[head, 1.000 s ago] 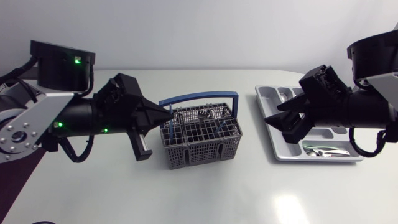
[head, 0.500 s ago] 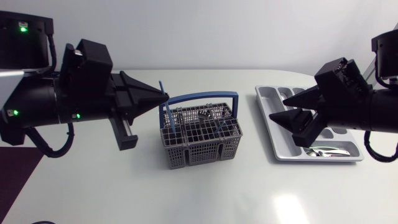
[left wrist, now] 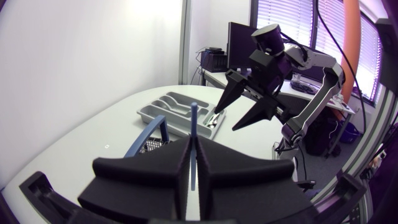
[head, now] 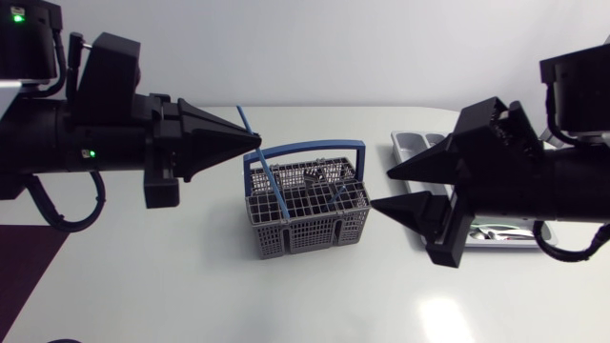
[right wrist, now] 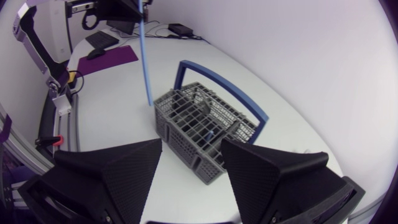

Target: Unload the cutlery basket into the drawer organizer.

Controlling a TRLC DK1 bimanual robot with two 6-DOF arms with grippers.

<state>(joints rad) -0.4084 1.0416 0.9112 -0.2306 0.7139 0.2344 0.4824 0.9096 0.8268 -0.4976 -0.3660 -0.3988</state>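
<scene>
The grey wire cutlery basket with a blue handle stands mid-table, with some metal cutlery inside. My left gripper is up above the basket's left end, shut on a thin blue utensil that hangs slanting, its lower end by that end of the basket. From the left wrist the blue utensil sticks out between the left gripper's closed fingers. My right gripper is open just right of the basket, in front of the grey drawer organizer. The right wrist view looks over the right gripper at the basket and the blue utensil.
A silver piece of cutlery lies in a front compartment of the organizer, mostly in view just below my right arm. The organizer lies to the right of the basket, beneath the right arm.
My left gripper has risen, drawing the blue utensil up out of the basket. My right gripper has moved left from over the organizer to beside the basket.
</scene>
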